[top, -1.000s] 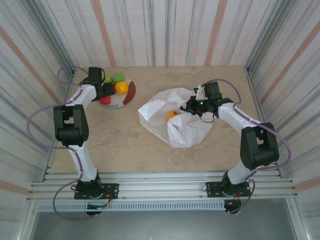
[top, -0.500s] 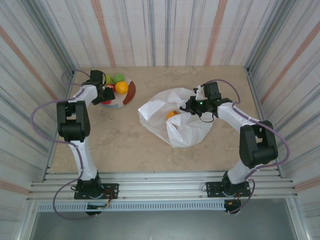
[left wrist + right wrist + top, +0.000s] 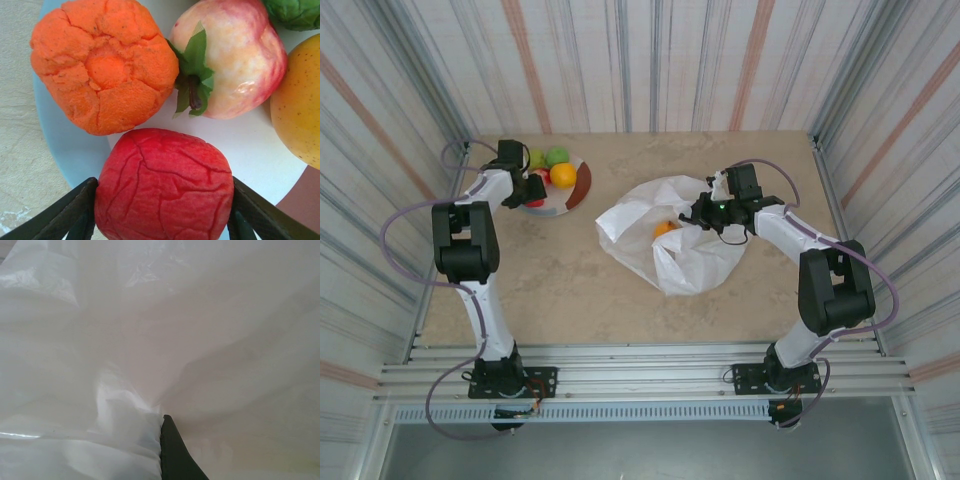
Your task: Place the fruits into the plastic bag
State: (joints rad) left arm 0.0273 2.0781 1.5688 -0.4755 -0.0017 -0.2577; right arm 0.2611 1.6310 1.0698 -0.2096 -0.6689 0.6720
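Clamps red fruit (image 3: 162, 170) at tabletop's (image 3: 560, 275) far-left corner in left end effector (image 3: 164, 205), arm outstretched; pinches plastic bag (image 3: 690, 265) in right end effector (image 3: 703, 214).

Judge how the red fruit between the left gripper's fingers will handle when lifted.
The red fruit looks rounded, so it would probably roll if released on the plate. Its wrinkled, matt skin suggests decent grip, not slippery. The left gripper meets it on both sides, so it likely lifts without tipping.
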